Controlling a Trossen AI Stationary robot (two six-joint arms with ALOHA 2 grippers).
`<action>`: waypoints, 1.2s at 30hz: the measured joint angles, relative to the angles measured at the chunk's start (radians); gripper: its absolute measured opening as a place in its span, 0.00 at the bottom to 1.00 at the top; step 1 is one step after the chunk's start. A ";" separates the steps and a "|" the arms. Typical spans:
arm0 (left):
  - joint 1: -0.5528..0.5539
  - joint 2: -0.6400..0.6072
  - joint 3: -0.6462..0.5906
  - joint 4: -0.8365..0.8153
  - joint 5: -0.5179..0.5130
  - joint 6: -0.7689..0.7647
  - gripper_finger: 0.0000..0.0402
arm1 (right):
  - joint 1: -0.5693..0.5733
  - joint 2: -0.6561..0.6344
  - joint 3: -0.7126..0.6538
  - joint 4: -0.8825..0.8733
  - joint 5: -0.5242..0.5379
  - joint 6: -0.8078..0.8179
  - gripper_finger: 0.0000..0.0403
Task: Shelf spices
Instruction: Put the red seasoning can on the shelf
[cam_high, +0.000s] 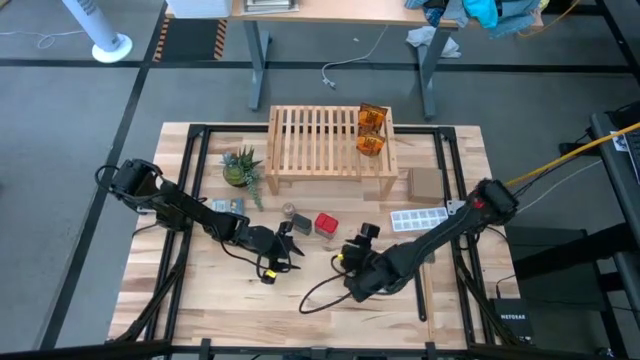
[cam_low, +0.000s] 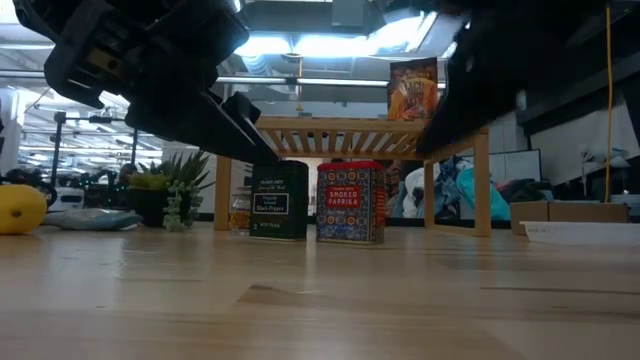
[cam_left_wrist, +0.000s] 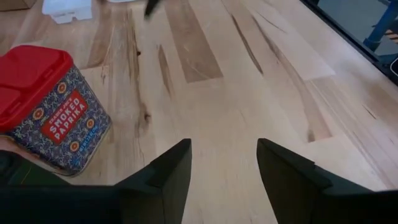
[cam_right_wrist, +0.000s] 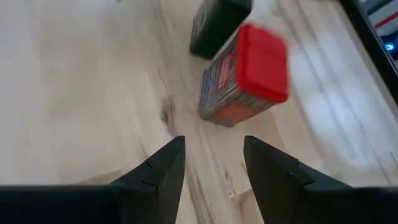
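The left gripper (cam_high: 290, 243), fingers spread and empty, sits beside the dark box (cam_high: 301, 223) and red tin (cam_high: 326, 224) on the desk (cam_high: 200, 300); the right gripper (cam_high: 362, 238), also spread, could topple the tin. Two packets (cam_high: 371, 130) occupy the shelf (cam_high: 310, 140).

left arm (cam_high: 180, 208): black, jointed links, black cable along it
right arm (cam_high: 440, 232): black, red mark near the elbow, black cable looping off
fingers (cam_left_wrist: 166, 180): dark, matte, wedge-shaped

Pale grained wood table (cam_high: 200, 290), slatted light-wood shelf (cam_high: 315, 140), glossy printed red tin (cam_left_wrist: 53, 112), matt dark fingers (cam_left_wrist: 168, 177).
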 joint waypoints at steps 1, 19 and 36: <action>0.000 0.000 0.000 0.000 0.000 0.000 0.44 | 0.000 0.023 0.000 0.000 0.005 0.000 0.42; 0.000 0.000 0.000 -0.047 0.000 -0.013 0.44 | -0.094 0.144 0.000 0.118 -0.210 -0.078 0.42; 0.000 0.000 0.000 -0.082 0.000 -0.029 0.44 | -0.166 0.193 0.007 0.072 -0.524 -0.044 0.56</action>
